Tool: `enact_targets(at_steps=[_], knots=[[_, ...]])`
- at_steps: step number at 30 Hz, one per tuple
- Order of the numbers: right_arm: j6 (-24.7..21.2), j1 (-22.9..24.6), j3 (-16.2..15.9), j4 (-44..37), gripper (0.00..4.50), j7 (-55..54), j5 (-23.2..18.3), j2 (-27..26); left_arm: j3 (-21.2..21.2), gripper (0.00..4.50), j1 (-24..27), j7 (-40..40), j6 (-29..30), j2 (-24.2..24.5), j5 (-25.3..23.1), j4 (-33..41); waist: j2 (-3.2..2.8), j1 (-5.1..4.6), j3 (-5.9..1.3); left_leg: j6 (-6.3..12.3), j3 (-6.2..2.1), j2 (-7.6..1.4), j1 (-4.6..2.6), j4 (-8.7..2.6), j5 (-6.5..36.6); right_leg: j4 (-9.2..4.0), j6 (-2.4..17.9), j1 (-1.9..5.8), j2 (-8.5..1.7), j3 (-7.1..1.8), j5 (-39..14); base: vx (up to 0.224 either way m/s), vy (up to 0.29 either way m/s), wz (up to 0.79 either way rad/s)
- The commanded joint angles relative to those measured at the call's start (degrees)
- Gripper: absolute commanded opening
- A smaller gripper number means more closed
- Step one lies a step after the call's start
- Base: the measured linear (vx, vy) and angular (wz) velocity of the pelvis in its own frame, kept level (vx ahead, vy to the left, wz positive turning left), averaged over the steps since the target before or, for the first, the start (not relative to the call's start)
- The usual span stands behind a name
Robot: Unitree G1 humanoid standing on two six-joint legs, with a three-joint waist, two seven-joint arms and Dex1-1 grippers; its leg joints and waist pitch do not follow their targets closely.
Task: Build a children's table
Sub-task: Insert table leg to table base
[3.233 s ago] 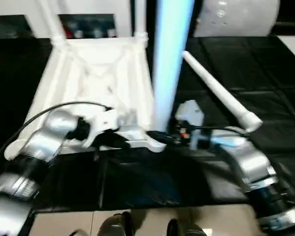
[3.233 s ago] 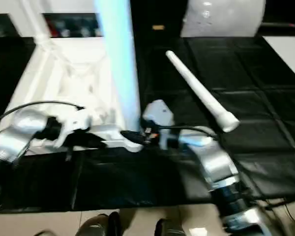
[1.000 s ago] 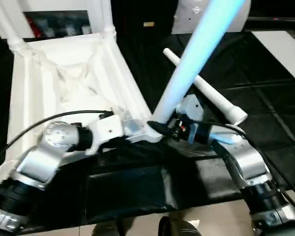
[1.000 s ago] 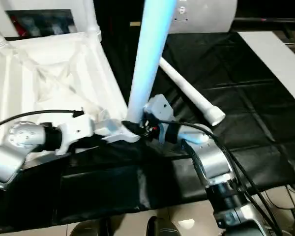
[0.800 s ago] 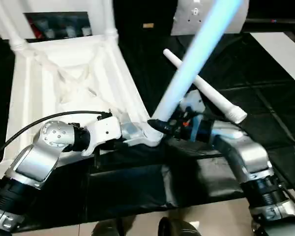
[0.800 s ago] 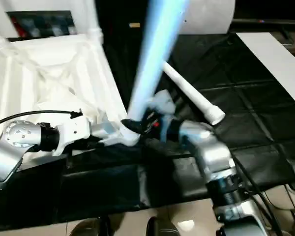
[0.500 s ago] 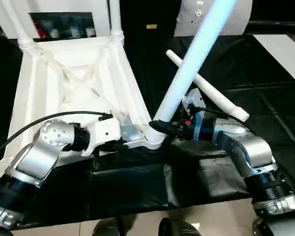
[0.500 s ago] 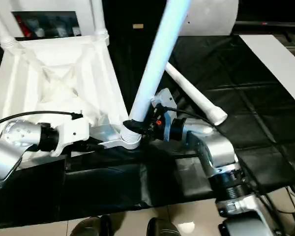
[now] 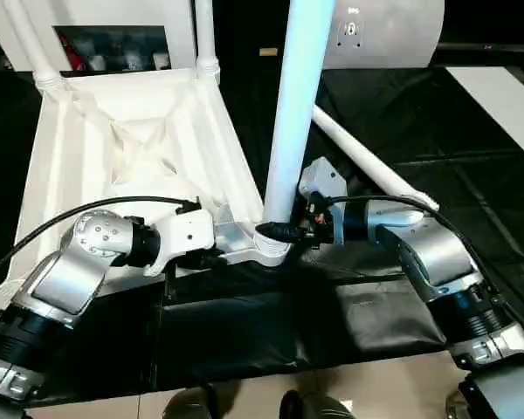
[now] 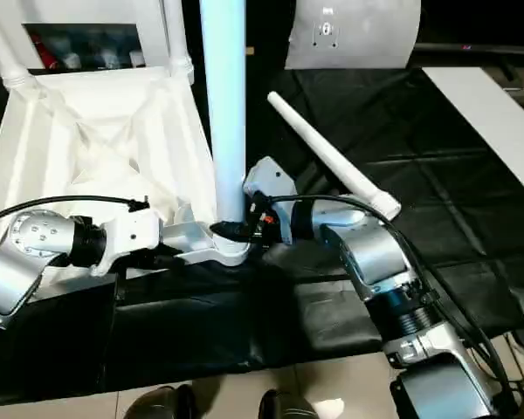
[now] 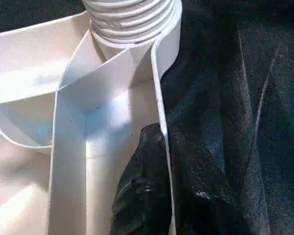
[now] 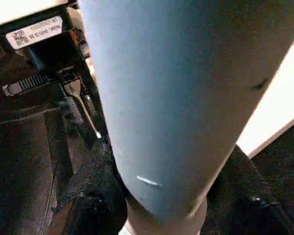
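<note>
**A:** Where do you stand right now?

**B:** Your right gripper (image 9: 284,232) is clamped around the foot of the upright leg (image 9: 295,105), just above the near corner socket (image 9: 271,251) of the table top (image 9: 127,148), which lies ribs-up on the black worktable (image 9: 472,140). Your left gripper (image 9: 217,247) is pinched shut on the top's near rim wall, just beside that socket; in the left wrist view you see one finger (image 11: 142,196) inside the rim and the leg's threaded end sitting in the socket.

**A:** What could go wrong from here?

**B:** I judge the threads as the weak spot. If you let the leg lean while turning it, it may cross-thread or jump out. And if your left pinch slips off that thin rim, the whole top can spin with the leg instead of holding still.

**A:** Anything in your way?

**B:** The spare leg (image 9: 367,161) lies loose on the cloth just behind your right forearm; a wide wrist swing could knock it. Two fitted legs (image 9: 203,39) already stand in the far corners, well apart from your work.
</note>
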State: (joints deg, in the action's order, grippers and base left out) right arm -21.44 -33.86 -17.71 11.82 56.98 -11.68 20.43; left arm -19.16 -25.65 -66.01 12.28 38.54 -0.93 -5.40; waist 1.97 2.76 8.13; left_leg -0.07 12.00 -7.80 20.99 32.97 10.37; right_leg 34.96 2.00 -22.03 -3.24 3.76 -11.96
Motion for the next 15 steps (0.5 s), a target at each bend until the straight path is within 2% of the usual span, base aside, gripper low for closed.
enact_targets(at_steps=[1, 5, 6, 8, 9, 10, 11, 12, 13, 14, 15], knots=[[-2.9, 4.4, -5.6, 4.9, 1.91, 1.9, 2.6, 0.8, -3.0, 0.00, -0.5, -3.7, -2.1, 0.1, -0.4, 0.8, -0.91, -0.14, -2.37, -1.26, -3.56, -6.49, -1.57, -4.46, 16.5, -4.99, 12.0, 0.80, -7.05, -4.82, -19.5, 0.000, 0.000, 0.00], [-1.6, 5.1, -5.1, 6.1, 1.91, 3.2, 2.1, 0.7, -2.7, 0.00, -1.0, -4.4, -2.4, -0.3, 0.4, 0.5, -0.81, -0.06, -2.53, -0.28, -3.39, -6.44, -1.35, -4.43, 13.7, -4.60, 12.8, 1.02, -6.93, -4.82, -15.2, 0.000, 0.000, 0.00], [-1.0, 5.9, -5.3, 5.8, 1.91, 4.7, 1.6, 1.1, -2.3, 0.00, -1.9, -5.2, -2.4, -1.1, 1.8, 0.0, -1.00, 0.02, -2.26, -0.07, -3.36, -6.40, -1.36, -4.52, 13.8, -4.70, 12.9, 0.92, -6.85, -4.80, -14.8, 0.000, 0.000, 0.00], [-0.9, 6.4, -5.5, 5.4, 1.91, 5.5, 1.5, 1.4, -2.1, 0.00, -2.6, -5.6, -2.6, -1.7, 2.4, -0.6, -0.95, 0.19, -2.34, 0.13, -3.27, -6.38, -1.53, -4.42, 13.7, -4.74, 13.1, 0.97, -6.91, -4.82, -14.5, 0.000, 0.000, 0.00], [-0.7, 7.0, -5.9, 4.7, 1.91, 6.3, 1.5, 1.7, -2.2, 0.00, -3.2, -5.9, -2.8, -2.0, 2.6, -1.3, -1.10, 0.37, -2.00, 0.26, -3.29, -6.48, -1.45, -4.62, 14.0, -4.79, 13.2, 0.84, -6.81, -4.83, -14.1, 0.000, 0.000, 0.00], [-0.5, 7.3, -6.1, 4.3, 1.91, 6.7, 1.5, 1.9, -2.2, 0.00, -3.5, -6.1, -2.9, -2.1, 2.6, -1.7, -1.03, 0.42, -2.01, 0.10, -3.39, -6.54, -1.43, -4.66, 14.3, -4.71, 13.3, 0.93, -6.94, -4.80, -14.4, 0.000, 0.000, 0.00], [-0.7, 7.8, -6.3, 3.6, 1.91, 6.9, 1.4, 2.0, -2.3, 0.00, -4.3, -6.2, -3.3, -2.4, 2.4, -2.7, -1.30, 0.52, -1.76, 0.02, -3.49, -6.56, -1.40, -4.77, 14.7, -4.78, 13.1, 0.84, -6.98, -4.81, -14.8, 0.000, 0.000, 0.00], [-0.8, 8.2, -6.5, 3.1, 1.91, 6.8, 1.4, 1.9, -2.2, 0.00, -5.3, -6.0, -3.6, -3.0, 2.3, -4.1, -1.16, 0.49, -1.74, -0.15, -3.45, -6.59, -1.57, -4.85, 15.5, -4.99, 12.9, 0.79, -6.93, -4.83, -15.9, 0.000, 0.000, 0.00], [-1.2, 8.6, -6.7, 2.5, 1.91, 6.6, 1.3, 1.7, -2.0, 0.00, -6.3, -5.9, -3.9, -3.6, 2.2, -5.4, -1.51, 0.69, -1.50, -0.48, -3.54, -6.61, -1.57, -4.93, 16.1, -5.00, 12.8, 0.66, -7.08, -4.90, -16.4, 0.000, 0.000, 0.00], [-1.2, 9.3, -7.0, 1.8, 1.91, 6.2, 1.6, 1.5, -1.9, 0.00, -7.6, -5.8, -4.5, -4.0, 1.8, -7.3, -1.42, 0.82, -1.43, -0.72, -3.55, -6.63, -1.68, -4.99, 17.0, -5.20, 12.4, 0.67, -7.11, -4.93, -17.1, 0.000, 0.000, 0.00], [-0.9, 9.7, -7.4, 1.6, 1.91, 5.7, 2.1, 1.2, -1.9, 0.00, -8.5, -5.9, -4.9, -4.0, 1.4, -8.6, -1.66, 0.93, -1.23, -0.82, -3.64, -6.65, -1.70, -5.11, 17.5, -5.28, 12.3, 0.57, -7.15, -4.94, -17.8, 0.000, 0.000, 0.00]])
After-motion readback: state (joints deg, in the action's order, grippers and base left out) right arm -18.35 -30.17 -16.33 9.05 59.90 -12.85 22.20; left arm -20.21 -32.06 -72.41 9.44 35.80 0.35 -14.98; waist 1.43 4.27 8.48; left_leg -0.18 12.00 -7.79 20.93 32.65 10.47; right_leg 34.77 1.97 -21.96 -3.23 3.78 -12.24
